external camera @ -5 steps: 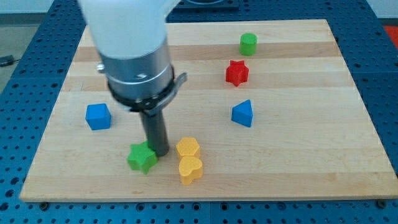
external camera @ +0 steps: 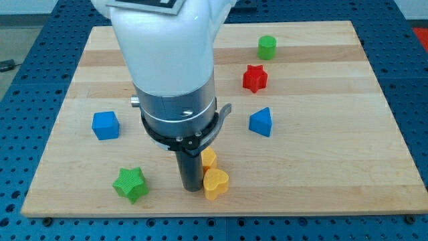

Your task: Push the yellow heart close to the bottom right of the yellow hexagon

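Observation:
The yellow heart (external camera: 216,183) lies near the view's bottom edge of the wooden board (external camera: 321,154). The yellow hexagon (external camera: 209,158) sits just above it, touching or nearly touching, and is half hidden behind the rod. My tip (external camera: 192,188) rests on the board right against the heart's left side, below and left of the hexagon. The arm's white and grey body covers the board's upper middle.
A green star (external camera: 130,184) lies to the left of my tip. A blue cube (external camera: 105,125) is at the left, a blue triangular block (external camera: 261,122) right of centre, a red star (external camera: 254,78) above it, and a green cylinder (external camera: 267,47) near the top.
My tip moved right and down, from beside the green star to the heart's left side. The heart shifted right and the green star slid left and down.

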You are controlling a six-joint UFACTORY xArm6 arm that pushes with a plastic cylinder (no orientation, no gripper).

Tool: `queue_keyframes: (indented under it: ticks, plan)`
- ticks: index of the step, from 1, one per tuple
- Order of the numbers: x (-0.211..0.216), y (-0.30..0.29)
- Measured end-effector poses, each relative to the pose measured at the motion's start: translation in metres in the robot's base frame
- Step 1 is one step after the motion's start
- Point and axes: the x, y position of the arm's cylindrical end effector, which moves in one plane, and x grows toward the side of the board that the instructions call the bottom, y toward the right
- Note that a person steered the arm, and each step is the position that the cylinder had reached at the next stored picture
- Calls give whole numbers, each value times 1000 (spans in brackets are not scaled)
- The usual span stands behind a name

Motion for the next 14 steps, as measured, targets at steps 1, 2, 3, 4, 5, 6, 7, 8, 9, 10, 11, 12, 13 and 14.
queue_keyframes:
  ticks: [1,2,3,4,5,6,7,8,9,10,11,12,13,14]
  plan:
    - [2,-20]
    - [0,-24]
    - [-8,-24]
    - [-17,-26]
    - [-30,-26]
    - [-37,-26]
    - [-41,-12]
    - [-42,11]
    - [-42,12]
    - [-38,-13]
    - [-28,-22]
    - [-20,-14]
    - [-5,-14]
    - [4,-2]
